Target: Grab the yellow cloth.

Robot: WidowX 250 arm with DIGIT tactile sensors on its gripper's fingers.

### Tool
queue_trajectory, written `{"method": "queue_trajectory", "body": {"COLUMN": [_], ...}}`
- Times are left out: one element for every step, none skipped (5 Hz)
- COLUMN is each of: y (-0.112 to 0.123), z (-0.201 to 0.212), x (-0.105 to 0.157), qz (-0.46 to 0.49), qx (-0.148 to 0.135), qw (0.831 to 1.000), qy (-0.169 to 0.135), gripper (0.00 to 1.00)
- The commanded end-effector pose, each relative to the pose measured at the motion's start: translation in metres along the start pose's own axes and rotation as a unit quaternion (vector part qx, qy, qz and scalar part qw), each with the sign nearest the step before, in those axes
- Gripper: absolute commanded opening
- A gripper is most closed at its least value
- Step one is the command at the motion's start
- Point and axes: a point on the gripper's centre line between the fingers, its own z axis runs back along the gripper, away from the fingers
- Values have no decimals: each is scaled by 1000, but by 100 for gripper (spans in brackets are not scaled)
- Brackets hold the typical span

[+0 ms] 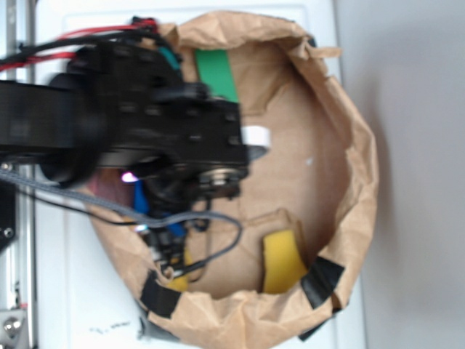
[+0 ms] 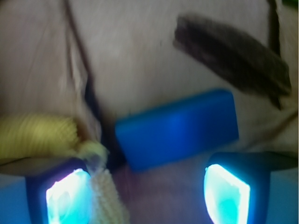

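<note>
The yellow cloth (image 2: 39, 136) is a fuzzy, ribbed rag at the left of the wrist view. A fold of it runs down along the inner side of my left finger (image 2: 67, 198). In the exterior view only a small yellow bit of the cloth (image 1: 180, 281) shows, below the arm. My gripper (image 2: 147, 196) is open, with its glowing fingers wide apart, one on each side of bare brown paper. Nothing is clamped between them. The blue block (image 2: 177, 128) lies just beyond the gap. The gripper (image 1: 167, 243) hangs low at the bag's left side.
A crumpled brown paper bag (image 1: 349, 145) rings the work area like a bowl. A mustard-yellow sponge block (image 1: 282, 260) lies at its front, a green piece (image 1: 216, 73) at the back and a white object (image 1: 256, 136) by the arm. A dark, long object lies on the paper.
</note>
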Motion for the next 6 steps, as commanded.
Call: {"method": "queue_trajectory", "body": {"y": [4,4,-5,-17,-18,-14], "z": [5,5,23,47,55,38], "x": [-4,-4,0,11,18,15], "qz": [-27,-27,-7,11,16,-1], "qx": [-53,-53,-81,-120,-134,-132], "qw": [997,997,996,992,991,991], "qy": [-45,-45,-36,-27,-19,1], "gripper": [100,100,100,100,100,100]}}
